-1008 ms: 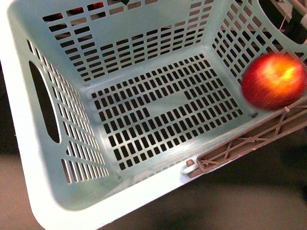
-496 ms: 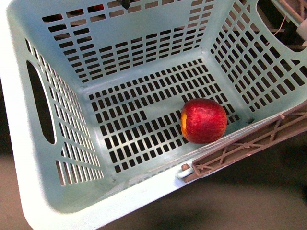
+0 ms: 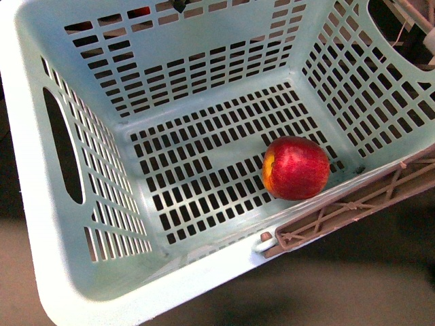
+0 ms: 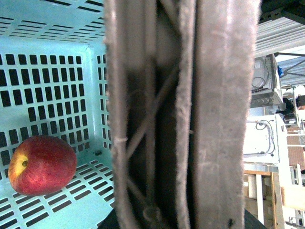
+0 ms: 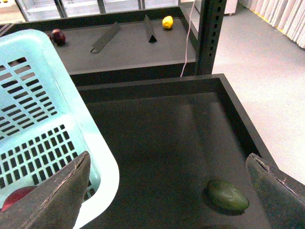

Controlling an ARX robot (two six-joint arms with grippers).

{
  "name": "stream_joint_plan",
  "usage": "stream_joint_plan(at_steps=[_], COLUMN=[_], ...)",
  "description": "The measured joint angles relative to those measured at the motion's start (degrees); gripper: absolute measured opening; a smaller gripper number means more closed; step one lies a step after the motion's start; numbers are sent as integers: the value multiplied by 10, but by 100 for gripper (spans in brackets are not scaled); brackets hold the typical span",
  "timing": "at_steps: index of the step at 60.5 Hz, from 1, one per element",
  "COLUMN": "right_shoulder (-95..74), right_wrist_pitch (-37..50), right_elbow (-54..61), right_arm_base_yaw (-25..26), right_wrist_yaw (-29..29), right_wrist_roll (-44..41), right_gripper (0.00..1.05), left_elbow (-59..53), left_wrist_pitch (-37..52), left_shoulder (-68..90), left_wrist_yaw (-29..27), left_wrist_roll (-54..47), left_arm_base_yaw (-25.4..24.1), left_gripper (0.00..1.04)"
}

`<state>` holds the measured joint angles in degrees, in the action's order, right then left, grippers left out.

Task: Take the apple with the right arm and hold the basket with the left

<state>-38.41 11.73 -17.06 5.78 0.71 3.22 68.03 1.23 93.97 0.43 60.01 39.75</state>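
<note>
The pale mint-blue basket [image 3: 204,41] fills the front view, tilted. The red apple [image 3: 296,168] lies on its slotted floor against the near wall, by the brownish-mauve lattice handle [image 3: 353,204]. In the left wrist view the apple [image 4: 42,164] rests on the basket floor [image 4: 47,86], and the handle [image 4: 157,119] fills the middle. My left gripper [image 4: 176,210] is shut on that handle, its fingers mostly hidden. My right gripper [image 5: 167,200] is open and empty, outside the basket rim [image 5: 97,148], over a dark tray. Only a dark gripper tip shows at the top edge of the front view.
A green avocado [image 5: 227,195] lies on the dark tray [image 5: 157,124] under my right gripper. On the shelf behind are a dark maroon fruit [image 5: 58,36] and a yellow lemon [image 5: 167,22]. A dark upright post [image 5: 209,33] stands at the tray's back corner.
The apple dropped from the air by the basket's right wall onto the basket floor, then settled slightly to the right against the near wall. The basket shifted a little.
</note>
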Motion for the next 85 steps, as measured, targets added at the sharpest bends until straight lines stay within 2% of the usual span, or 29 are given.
stream_joint_plan(at_steps=[5,9,13,18,27,31,35,85], right_shoulder=[6,20,36,52,83,102,115,268], right_wrist_pitch=[87,121,125,122,113,105,99,0], right_elbow=[30,52,67,83,104,116,121,159], right_arm_base_yaw=[6,2,-3,-35,-54,-55,-55,-57], right_wrist_yaw=[-54,-63,-60,-14,-9,-7,-7,-7], right_wrist_roll=[-13,-19,-23,-26,-28,-29,-29,-30], right_gripper=[84,73,63,51,28,12,2,2], left_elbow=[0,0,0,0,0,0,0,0], left_wrist_pitch=[0,0,0,0,0,0,0,0], left_shoulder=[0,0,0,0,0,0,0,0], left_wrist_yaw=[-2,-2,-2,-2,-2,-1,-1,-2], left_wrist_roll=[0,-1,0,0,0,0,0,0], left_arm_base_yaw=[0,0,0,0,0,0,0,0], left_gripper=[15,15,15,15,15,15,15,15])
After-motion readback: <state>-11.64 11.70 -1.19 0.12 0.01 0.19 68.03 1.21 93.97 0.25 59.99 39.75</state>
